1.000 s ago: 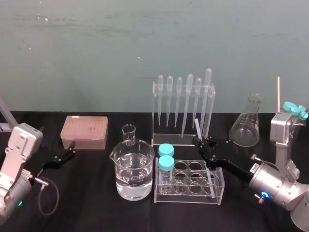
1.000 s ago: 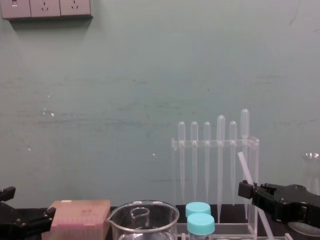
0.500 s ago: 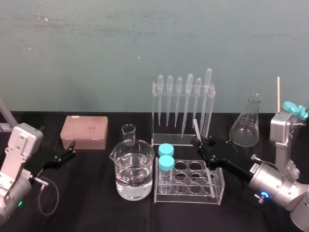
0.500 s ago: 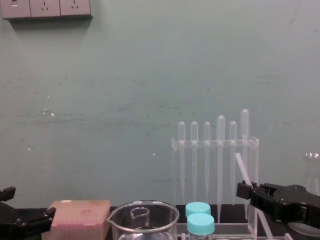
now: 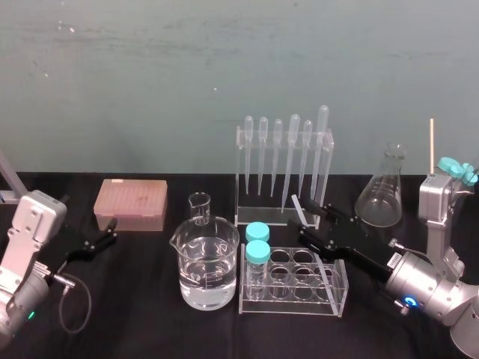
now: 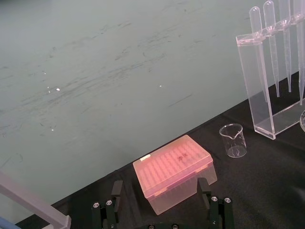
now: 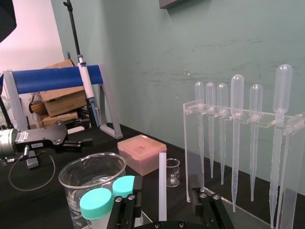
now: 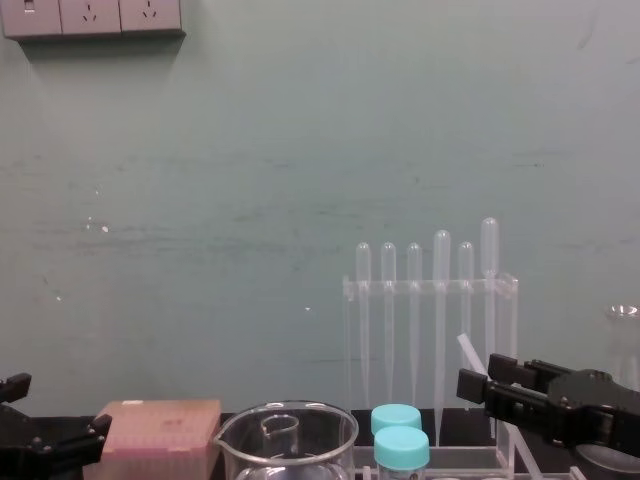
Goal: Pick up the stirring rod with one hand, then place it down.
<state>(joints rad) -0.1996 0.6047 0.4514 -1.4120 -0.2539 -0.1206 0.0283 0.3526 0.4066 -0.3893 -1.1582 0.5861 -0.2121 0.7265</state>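
I am holding my right gripper (image 5: 310, 222) wide around the stirring rod (image 7: 162, 186), which is standing tilted between my fingers with a gap on each side. Its lower end is sitting in the clear tube rack (image 5: 292, 305), just in front of the pipette stand (image 5: 242, 179). My left gripper (image 5: 111, 230) is resting at the table's left side, spread wide, near the pink box (image 5: 131, 203).

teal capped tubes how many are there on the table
2: front tube and rear tube, one behind the other at the left end of the clear rack, beside the beaker.
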